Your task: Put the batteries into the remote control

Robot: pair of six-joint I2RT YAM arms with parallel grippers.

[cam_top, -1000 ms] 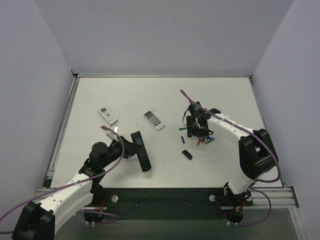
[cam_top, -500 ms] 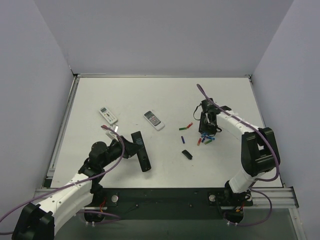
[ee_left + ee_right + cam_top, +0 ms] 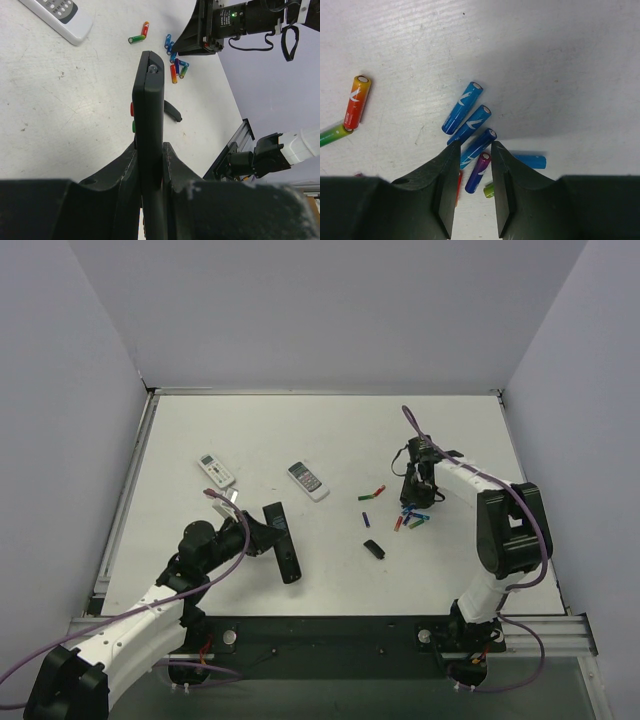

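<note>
My left gripper [image 3: 264,537] is shut on the long black remote control [image 3: 283,541] and holds it on edge above the table; in the left wrist view the remote [image 3: 148,107] runs up between my fingers [image 3: 125,167]. My right gripper [image 3: 413,496] is open and hangs over a cluster of batteries [image 3: 412,516]. In the right wrist view, blue batteries [image 3: 463,107] and a purple one [image 3: 479,172] lie below the gap of that gripper [image 3: 474,146]. A red battery [image 3: 357,101] lies to the left. Nothing is between the jaws.
Two short white remotes [image 3: 216,471] [image 3: 308,480] lie at the left centre. A small black battery cover [image 3: 374,549] lies near the middle. A red and green battery pair [image 3: 373,492] and a purple battery [image 3: 365,517] lie left of the cluster.
My right gripper has moved right and slightly back, from the left of the battery cluster to over it, uncovering the red and green pair. The left arm has barely moved.
</note>
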